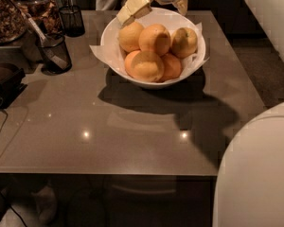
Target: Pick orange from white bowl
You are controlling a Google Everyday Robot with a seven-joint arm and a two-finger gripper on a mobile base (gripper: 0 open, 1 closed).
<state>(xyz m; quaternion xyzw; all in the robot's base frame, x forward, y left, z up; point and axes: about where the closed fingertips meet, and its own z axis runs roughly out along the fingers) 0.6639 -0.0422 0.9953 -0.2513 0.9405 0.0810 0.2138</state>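
At the left of the table (85,126) stand two dark mesh cups (53,53), and right of them sits the white bowl (146,82), paper-lined and heaped with oranges, the big deep-coloured orange (155,38) resting on top of the pile in the middle. Just above the bowl's far rim hangs the gripper (154,13), its fingers (134,4) spread wide and empty, one to either side of that fruit. Nothing is lifted yet, so by my judgement the descent, the squeeze and the lift all remain.
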